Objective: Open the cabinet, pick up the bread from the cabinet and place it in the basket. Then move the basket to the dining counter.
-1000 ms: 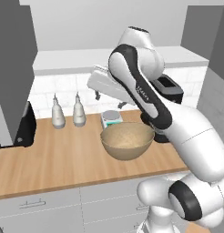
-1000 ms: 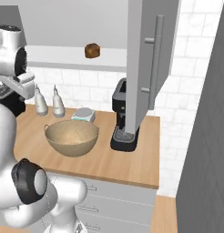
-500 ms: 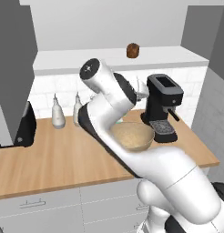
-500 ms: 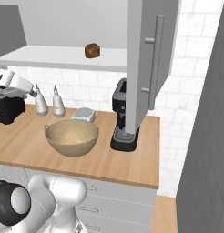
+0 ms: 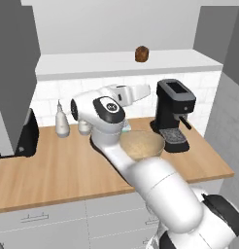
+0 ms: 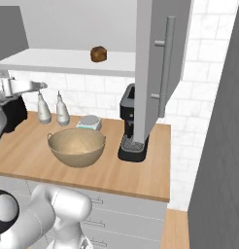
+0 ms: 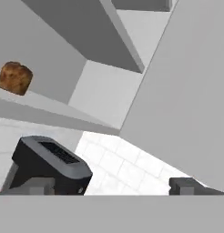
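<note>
Swinging up and around, the arm now lifts its end effector [image 5: 149,89] toward the shelf, so the grab comes next. Its fingers are wide apart and hold nothing. The cabinet [image 6: 158,63] is open. The bread [image 5: 141,53] sits on the shelf, above the coffee machine [image 5: 173,114]. It is a stubby chunk standing upright, with no clear long side. The basket [image 6: 76,146] waits left of the coffee machine on the desk [image 5: 53,170].

Bread [image 5: 141,53] sat on cabinet shelf [image 5: 92,64]; basket [image 6: 76,146], coffee machine [image 5: 173,115], two bottles [image 6: 43,109] on wood worktop [image 5: 58,170].
</note>
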Tool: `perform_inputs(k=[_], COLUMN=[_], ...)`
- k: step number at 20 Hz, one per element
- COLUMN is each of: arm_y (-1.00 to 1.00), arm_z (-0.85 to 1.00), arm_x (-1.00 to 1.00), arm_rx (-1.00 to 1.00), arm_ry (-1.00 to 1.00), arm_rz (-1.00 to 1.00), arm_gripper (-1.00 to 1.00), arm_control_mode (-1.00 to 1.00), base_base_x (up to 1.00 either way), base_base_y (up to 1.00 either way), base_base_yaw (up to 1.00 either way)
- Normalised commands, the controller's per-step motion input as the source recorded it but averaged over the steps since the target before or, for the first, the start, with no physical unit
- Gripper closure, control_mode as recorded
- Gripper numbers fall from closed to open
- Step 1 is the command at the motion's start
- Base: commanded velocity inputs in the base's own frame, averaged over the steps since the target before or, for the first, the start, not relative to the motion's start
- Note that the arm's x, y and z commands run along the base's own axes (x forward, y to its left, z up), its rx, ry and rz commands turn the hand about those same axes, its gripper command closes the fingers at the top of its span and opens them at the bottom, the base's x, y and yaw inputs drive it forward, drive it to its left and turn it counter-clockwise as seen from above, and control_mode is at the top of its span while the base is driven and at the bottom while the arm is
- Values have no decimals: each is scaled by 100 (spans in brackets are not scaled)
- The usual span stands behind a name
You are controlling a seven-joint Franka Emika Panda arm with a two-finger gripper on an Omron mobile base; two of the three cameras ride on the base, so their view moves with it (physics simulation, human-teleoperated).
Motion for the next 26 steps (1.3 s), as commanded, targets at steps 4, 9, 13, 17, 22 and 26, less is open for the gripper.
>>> perform_inputs(k=[4, 9, 13, 17, 22, 26], arm_y=[-29, -26, -20, -3, -20, -36], arm_z=[85, 21, 14, 11, -1, -3], arm_x=[51, 11, 2, 0, 11, 5], arm_rx=[30, 70, 50, 4, -4, -6], arm_ry=[-18, 2, -1, -17, -13, 0], arm_rz=[-15, 6, 26, 25, 39, 49], arm_gripper=[-100, -100, -100, -100, -100, -100], arm_control_mode=[-100, -100, -100, -100, -100, -100], base_base_x=[0, 0, 0, 0, 0, 0], base_base_y=[0, 0, 0, 0, 0, 0], base_base_yaw=[0, 0, 0, 0, 0, 0])
